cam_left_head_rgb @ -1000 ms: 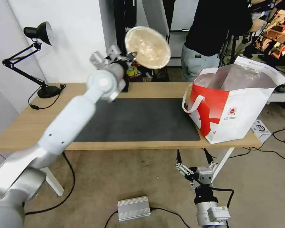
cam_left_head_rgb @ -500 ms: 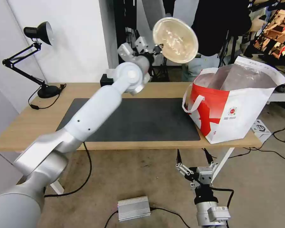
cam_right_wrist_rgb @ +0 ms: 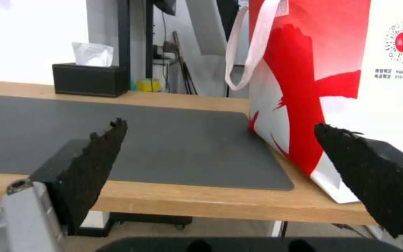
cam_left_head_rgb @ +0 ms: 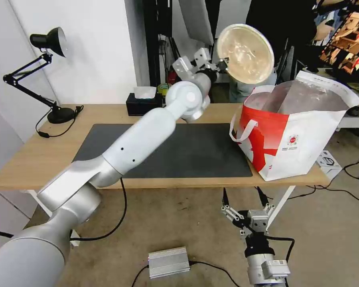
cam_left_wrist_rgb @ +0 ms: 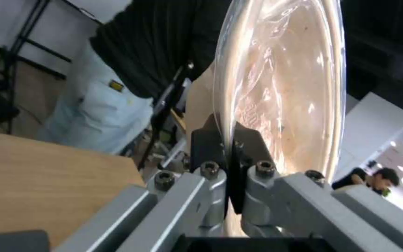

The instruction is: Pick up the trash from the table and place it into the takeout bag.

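Fingers [cam_left_wrist_rgb: 248, 140] of the left gripper [cam_left_head_rgb: 220, 63] are clamped on the rim of the beige paper-pulp bowl [cam_left_head_rgb: 245, 54], which is held high and tilted on edge, its hollow turned toward the head camera. The bowl is carried above the far edge of the table [cam_left_head_rgb: 28, 163], just beside the open mouth of the takeout bag [cam_left_head_rgb: 303, 135], which stands on the table's right end. A black tissue box [cam_left_head_rgb: 143, 105] sits behind the dark grey mat [cam_left_head_rgb: 187, 151]. The right gripper [cam_left_head_rgb: 243, 207] is parked in front of the table's front edge, its fingers [cam_right_wrist_rgb: 96, 157] spread apart.
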Available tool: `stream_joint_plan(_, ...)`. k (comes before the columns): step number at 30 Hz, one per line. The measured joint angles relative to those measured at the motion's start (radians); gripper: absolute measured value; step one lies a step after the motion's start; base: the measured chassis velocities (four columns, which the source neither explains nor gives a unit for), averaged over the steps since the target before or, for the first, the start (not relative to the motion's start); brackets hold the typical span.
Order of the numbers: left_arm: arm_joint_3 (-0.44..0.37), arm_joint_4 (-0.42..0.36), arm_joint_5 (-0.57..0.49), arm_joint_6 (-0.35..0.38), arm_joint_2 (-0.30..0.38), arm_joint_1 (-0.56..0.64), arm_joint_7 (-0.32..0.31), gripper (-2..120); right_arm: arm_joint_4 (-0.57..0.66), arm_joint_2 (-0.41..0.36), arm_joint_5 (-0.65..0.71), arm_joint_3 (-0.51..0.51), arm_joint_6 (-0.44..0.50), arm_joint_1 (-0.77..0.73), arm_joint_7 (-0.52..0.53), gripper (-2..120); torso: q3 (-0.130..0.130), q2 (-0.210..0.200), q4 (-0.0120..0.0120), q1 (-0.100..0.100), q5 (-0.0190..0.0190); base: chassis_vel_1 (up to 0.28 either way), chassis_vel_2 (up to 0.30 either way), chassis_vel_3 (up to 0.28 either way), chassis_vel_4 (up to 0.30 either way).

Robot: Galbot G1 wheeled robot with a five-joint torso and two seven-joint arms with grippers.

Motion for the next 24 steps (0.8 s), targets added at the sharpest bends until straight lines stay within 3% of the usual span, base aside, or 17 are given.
stream_joint_plan(11, 0.05, 0.034, 0.059, -0.008, -0.066, 0.021, 0.027, 0, 0.0, 0.0, 0.0, 0.0, 0.0, 0.0, 0.0, 100, 0.0, 0.0, -0.0001, 0.0, 0.0, 0.0, 0.0, 0.0, 0.0)
stream_joint_plan(24, 0.088, 0.077, 0.126, -0.02, -0.077, 0.034, 0.066, 0, 0.0, 0.0, 0.0, 0.0, 0.0, 0.0, 0.0, 100, 0.0, 0.0, 0.0, 0.0, -0.0001, 0.0, 0.0, 0.0, 0.0)
